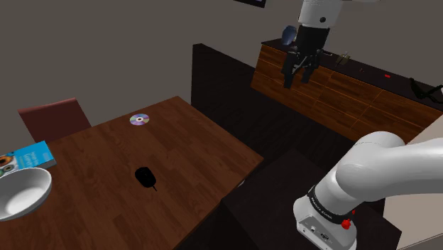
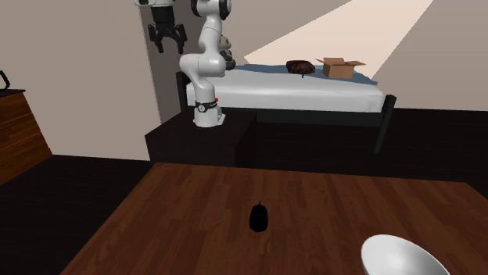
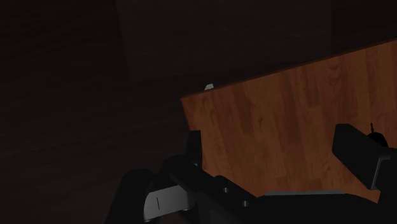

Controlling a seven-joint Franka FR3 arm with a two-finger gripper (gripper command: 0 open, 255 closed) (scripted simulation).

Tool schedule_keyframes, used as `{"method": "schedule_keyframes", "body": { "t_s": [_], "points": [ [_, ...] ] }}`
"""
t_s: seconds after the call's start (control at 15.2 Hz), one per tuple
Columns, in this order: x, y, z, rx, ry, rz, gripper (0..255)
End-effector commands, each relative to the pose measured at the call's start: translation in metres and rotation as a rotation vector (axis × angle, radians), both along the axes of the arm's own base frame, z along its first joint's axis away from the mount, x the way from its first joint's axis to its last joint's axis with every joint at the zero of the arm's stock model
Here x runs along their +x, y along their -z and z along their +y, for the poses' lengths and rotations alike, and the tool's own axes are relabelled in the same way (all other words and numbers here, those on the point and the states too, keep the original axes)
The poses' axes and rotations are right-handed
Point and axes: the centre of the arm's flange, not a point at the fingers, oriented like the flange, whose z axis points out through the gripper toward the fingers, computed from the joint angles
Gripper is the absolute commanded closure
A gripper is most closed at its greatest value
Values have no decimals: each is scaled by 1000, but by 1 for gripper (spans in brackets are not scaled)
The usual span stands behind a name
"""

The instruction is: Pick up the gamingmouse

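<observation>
1. Shoulder view: your wooden table [image 1: 184, 149] fills the lower left.
2. Gripper [image 1: 297, 78] hangs high at upper right, fingers spread, empty.
3. Black mouse [image 1: 145, 176] sits mid-table, untouched; by my read, you've approach, grasp and lift left.

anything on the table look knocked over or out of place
Nothing stands out. The small black mouse lies flat on the brown wooden table, the shiny round disc lies flat, and the white bowl sits upright.
</observation>
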Motion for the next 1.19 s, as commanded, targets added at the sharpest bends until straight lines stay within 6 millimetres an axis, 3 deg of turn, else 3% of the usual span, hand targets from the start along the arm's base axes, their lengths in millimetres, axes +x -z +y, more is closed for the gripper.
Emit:
{"method": "schedule_keyframes", "body": {
  "t_s": [0.0, 1.12],
  "points": [
    [0, 0, 0, 0, 0, 0, 0],
    [90, 150, 143, -13, -28, -3, 0]
  ]
}}
